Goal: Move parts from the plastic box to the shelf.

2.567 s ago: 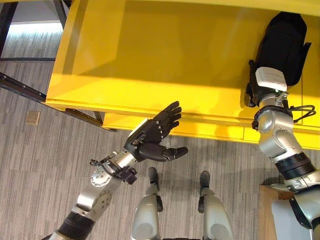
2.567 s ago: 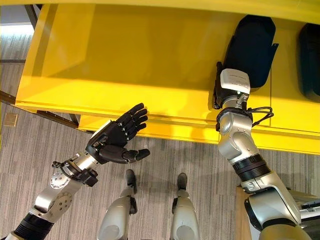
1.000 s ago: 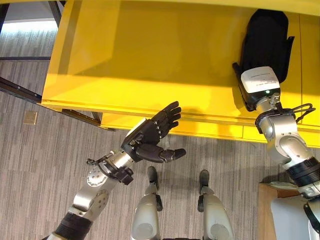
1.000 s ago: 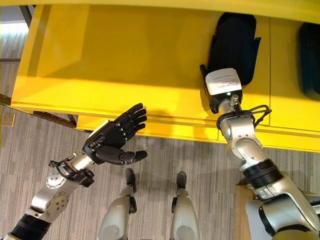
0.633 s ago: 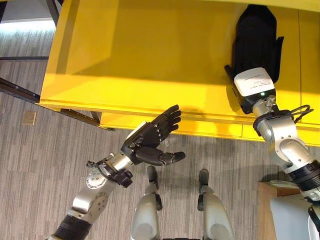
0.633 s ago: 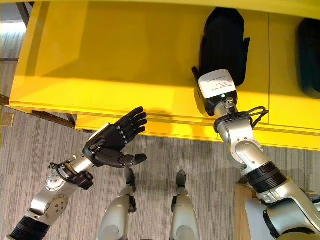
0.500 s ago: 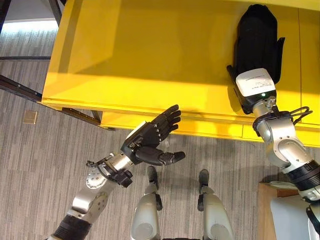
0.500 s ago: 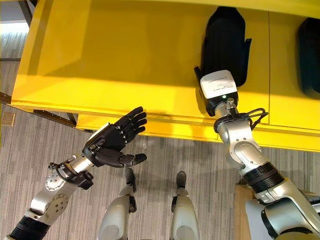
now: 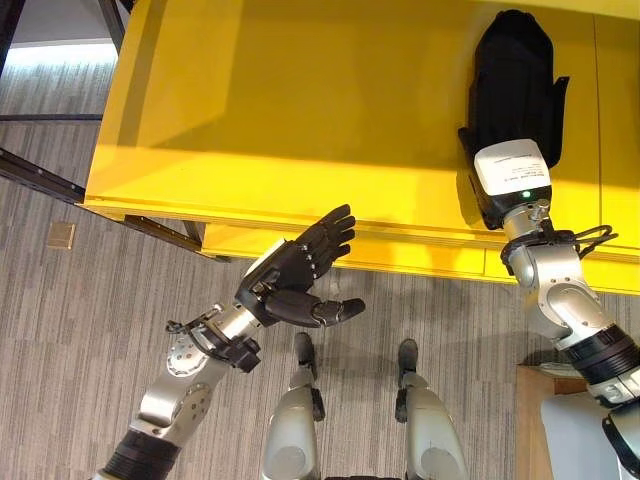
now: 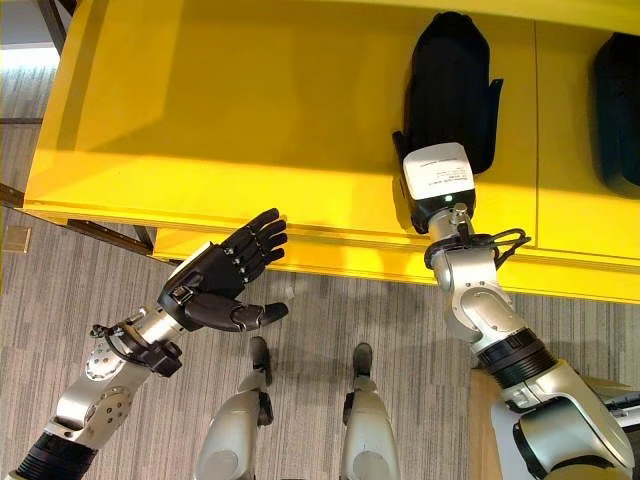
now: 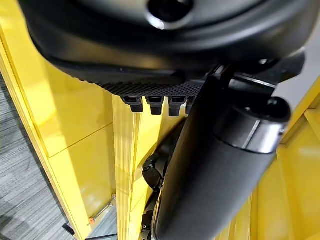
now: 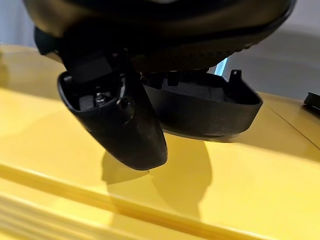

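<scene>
A black part (image 9: 512, 85) lies on the yellow shelf (image 9: 300, 110) near its right end, another dark part (image 10: 620, 95) beyond it. The right hand (image 9: 488, 205) rests against the black part's near end — its fingers seem hidden, so its grip is unclear. The left hand (image 9: 285, 280) hovers before the shelf's front edge, fingers straight, empty

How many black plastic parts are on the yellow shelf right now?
2. One black plastic part lies on the yellow shelf at the right hand; a second dark part sits at the right edge, cut off. Others may lie beyond view.
</scene>
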`<state>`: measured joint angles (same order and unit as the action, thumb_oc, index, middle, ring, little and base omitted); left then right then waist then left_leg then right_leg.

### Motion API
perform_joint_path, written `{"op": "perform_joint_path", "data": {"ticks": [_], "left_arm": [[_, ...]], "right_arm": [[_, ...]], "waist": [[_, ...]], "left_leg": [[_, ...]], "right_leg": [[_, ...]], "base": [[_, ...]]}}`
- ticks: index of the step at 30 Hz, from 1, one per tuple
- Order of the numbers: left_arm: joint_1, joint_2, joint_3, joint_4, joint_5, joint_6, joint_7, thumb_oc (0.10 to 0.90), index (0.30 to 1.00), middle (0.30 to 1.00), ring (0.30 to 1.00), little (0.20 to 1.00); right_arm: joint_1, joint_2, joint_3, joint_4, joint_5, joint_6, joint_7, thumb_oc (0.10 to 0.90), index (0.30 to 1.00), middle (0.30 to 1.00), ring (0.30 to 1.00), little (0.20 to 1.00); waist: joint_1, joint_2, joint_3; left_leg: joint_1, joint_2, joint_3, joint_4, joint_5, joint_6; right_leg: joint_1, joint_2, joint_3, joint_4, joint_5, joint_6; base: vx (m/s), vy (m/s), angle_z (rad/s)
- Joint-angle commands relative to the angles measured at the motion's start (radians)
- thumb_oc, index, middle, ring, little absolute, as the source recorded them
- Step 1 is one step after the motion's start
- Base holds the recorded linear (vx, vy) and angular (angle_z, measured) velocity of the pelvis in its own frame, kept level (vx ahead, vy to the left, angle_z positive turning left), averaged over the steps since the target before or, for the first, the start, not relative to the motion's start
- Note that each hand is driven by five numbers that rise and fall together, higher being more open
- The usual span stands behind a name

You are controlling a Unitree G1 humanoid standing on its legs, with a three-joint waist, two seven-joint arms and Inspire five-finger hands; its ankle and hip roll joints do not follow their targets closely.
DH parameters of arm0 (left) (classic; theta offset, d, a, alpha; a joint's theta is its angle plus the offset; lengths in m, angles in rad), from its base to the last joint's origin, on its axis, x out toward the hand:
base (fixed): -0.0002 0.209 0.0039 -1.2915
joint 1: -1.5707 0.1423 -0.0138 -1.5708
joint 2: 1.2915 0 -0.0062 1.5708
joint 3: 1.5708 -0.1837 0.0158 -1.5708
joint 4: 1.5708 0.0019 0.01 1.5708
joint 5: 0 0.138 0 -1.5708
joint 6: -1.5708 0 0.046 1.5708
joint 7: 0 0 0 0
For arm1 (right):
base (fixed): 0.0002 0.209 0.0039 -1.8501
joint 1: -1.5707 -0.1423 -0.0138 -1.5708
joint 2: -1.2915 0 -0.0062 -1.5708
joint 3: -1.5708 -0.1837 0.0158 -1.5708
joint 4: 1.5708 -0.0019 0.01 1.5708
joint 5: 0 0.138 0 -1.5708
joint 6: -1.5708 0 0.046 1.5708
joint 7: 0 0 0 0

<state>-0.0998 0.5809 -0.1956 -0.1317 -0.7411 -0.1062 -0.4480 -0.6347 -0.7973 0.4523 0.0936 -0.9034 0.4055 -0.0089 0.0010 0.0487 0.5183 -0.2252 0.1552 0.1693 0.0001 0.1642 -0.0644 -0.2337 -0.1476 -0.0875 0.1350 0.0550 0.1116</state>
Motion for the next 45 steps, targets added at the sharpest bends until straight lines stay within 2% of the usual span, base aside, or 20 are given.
{"op": "perform_joint_path", "data": {"ticks": [1,6,20,27,34,38,44,45], "left_arm": [[-0.004,0.003,0.013,-0.143,-0.040,-0.067,-0.034,0.900,1.000,1.000,1.000,1.000],[-0.011,0.001,0.010,-0.146,-0.045,-0.060,-0.024,0.900,1.000,1.000,1.000,1.000],[-0.012,-0.001,-0.002,-0.150,-0.052,-0.070,-0.008,0.900,1.000,1.000,1.000,1.000],[-0.005,-0.002,0.000,-0.154,-0.047,-0.078,-0.006,0.900,1.000,1.000,1.000,1.000],[-0.006,-0.007,-0.005,-0.153,-0.048,-0.085,0.008,0.900,1.000,1.000,1.000,1.000],[-0.003,-0.008,-0.006,-0.156,-0.046,-0.088,0.036,0.900,1.000,1.000,1.000,1.000],[0.002,-0.022,-0.014,-0.169,-0.040,-0.089,0.048,0.900,1.000,1.000,1.000,1.000],[0.004,-0.025,-0.017,-0.169,-0.038,-0.093,0.048,0.900,1.000,1.000,1.000,1.000]], "right_arm": [[-0.033,-0.022,-0.059,0.016,0.033,0.004,-0.164,0.900,1.000,1.000,1.000,1.000],[-0.030,-0.011,-0.100,-0.019,0.060,-0.063,-0.243,0.900,1.000,1.000,1.000,1.000],[-0.025,-0.021,-0.114,-0.084,0.069,-0.122,-0.246,0.900,1.000,1.000,1.000,1.000],[-0.021,-0.021,-0.120,-0.105,0.090,-0.132,-0.247,0.900,1.000,1.000,1.000,1.000],[-0.012,-0.012,-0.138,-0.127,0.123,-0.181,-0.332,0.900,1.000,1.000,1.000,1.000],[-0.007,0.001,-0.171,-0.179,0.200,-0.199,-0.404,0.900,1.000,1.000,1.000,1.000],[0.009,0.038,-0.208,-0.237,0.250,-0.238,-0.446,0.900,1.000,1.000,1.000,1.000],[0.013,0.046,-0.215,-0.245,0.252,-0.263,-0.458,0.900,1.000,1.000,1.000,1.000]], "waist": [[-0.006,-0.001,-0.087],[-0.013,0.008,-0.091],[-0.025,0.018,-0.093],[-0.026,0.020,-0.095],[-0.032,0.022,-0.097],[-0.036,0.024,-0.103],[-0.041,0.029,-0.107],[-0.043,0.032,-0.109]], "left_leg": [[0.017,-0.011,-0.045,0.030,-0.072,-0.001],[0.022,-0.014,-0.047,0.029,-0.075,0.000],[0.032,-0.017,-0.042,0.025,-0.078,0.000],[0.039,-0.018,-0.041,0.022,-0.080,0.000],[0.049,-0.017,-0.039,0.019,-0.082,0.001],[0.058,-0.018,-0.038,0.015,-0.085,0.001],[0.070,-0.019,-0.038,0.011,-0.089,0.001],[0.075,-0.020,-0.037,0.010,-0.090,0.001]], "right_leg": [[-0.005,0.081,0.024,0.138,-0.157,-0.075],[-0.004,0.080,0.028,0.138,-0.158,-0.076],[-0.003,0.075,0.032,0.137,-0.159,-0.076],[0.000,0.072,0.030,0.137,-0.160,-0.076],[0.003,0.070,0.032,0.139,-0.161,-0.077],[0.011,0.070,0.036,0.134,-0.161,-0.077],[0.019,0.067,0.038,0.132,-0.163,-0.079],[0.022,0.066,0.039,0.132,-0.164,-0.079]], "base": [[0.00,0.000,0.00],[0.00,0.007,0.00],[0.00,0.002,0.00],[0.00,0.005,-0.04],[0.00,0.001,0.00],[0.00,0.000,0.00],[0.00,0.007,0.00],[0.03,0.048,0.00]]}}
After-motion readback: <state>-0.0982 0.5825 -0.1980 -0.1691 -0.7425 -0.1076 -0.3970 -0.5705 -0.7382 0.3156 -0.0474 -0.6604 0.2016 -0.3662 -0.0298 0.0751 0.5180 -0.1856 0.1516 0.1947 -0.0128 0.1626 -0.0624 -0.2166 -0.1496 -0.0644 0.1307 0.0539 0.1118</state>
